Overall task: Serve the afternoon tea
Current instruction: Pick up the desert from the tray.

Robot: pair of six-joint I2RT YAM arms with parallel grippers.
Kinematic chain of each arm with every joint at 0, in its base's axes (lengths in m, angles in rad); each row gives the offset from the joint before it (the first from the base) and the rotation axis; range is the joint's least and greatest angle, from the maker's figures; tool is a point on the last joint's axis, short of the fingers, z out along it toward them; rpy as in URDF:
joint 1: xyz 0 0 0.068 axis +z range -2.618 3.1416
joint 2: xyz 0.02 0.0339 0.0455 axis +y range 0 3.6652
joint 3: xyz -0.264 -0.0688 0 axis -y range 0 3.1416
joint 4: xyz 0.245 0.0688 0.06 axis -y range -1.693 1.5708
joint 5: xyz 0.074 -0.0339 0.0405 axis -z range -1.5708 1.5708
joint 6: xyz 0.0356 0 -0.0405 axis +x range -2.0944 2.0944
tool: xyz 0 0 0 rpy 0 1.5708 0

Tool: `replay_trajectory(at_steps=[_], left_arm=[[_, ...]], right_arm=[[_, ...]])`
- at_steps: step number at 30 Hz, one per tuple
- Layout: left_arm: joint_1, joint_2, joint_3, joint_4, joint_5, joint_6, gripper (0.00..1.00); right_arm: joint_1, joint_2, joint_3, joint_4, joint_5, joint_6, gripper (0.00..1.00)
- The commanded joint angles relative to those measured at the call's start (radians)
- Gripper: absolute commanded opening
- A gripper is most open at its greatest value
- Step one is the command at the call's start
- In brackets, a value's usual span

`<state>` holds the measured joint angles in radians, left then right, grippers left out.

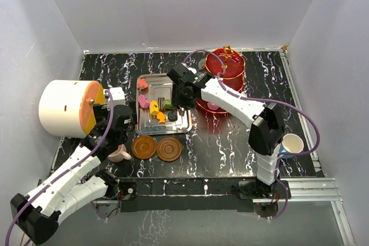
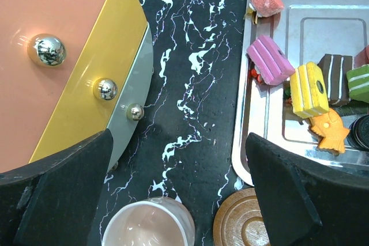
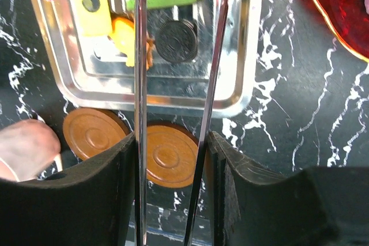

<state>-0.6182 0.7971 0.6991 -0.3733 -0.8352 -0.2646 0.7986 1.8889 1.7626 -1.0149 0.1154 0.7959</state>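
1. Step in hand, as judged: moving a sweet from the steel tray (image 3: 173, 87) to the red stand (image 1: 230, 63). The right gripper (image 3: 172, 142) clamps a pair of metal tongs (image 3: 140, 56). The blades stand apart over the tray, with the dark round sweet (image 3: 176, 41) between them and the orange sweet (image 3: 124, 38) at the left blade.
2. Good practice: centre the blades on one sweet only, clear of its neighbour. Squeeze gently, since thin smooth blades may slip, and lift straight before swinging to the stand. The blade tips leave the wrist view, so contact cannot be told.
3. Right arm: stretched forward and left from its base, wrist over the tray.
4. Left arm: folded beside the white drum (image 1: 63, 108). The left gripper (image 2: 179, 159) is spread wide and holds nothing, with the pink cup (image 2: 149, 226) just below it.
5. Other items: two brown saucers (image 3: 92, 132) lie side by side, near the tray's front edge. The blue cup (image 1: 292, 144) stands far right.
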Motion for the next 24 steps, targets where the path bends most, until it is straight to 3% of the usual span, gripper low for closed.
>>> replay_trajectory(at_steps=[1,12,17,24], left_arm=[[0.003,-0.012,-0.008,0.008,-0.019,0.006,0.99],[0.003,-0.013,-0.007,0.004,-0.024,0.005,0.99],[0.003,-0.014,-0.007,-0.001,-0.028,0.003,0.99],[0.003,-0.012,-0.007,0.002,-0.023,0.006,0.99]], right_arm=[[0.006,0.051,0.105,0.053,0.033,0.018,0.44],[0.005,0.178,0.245,0.065,-0.011,-0.042,0.44],[0.005,0.206,0.316,-0.004,0.01,-0.069,0.43],[-0.01,0.159,0.237,-0.034,0.012,-0.084,0.4]])
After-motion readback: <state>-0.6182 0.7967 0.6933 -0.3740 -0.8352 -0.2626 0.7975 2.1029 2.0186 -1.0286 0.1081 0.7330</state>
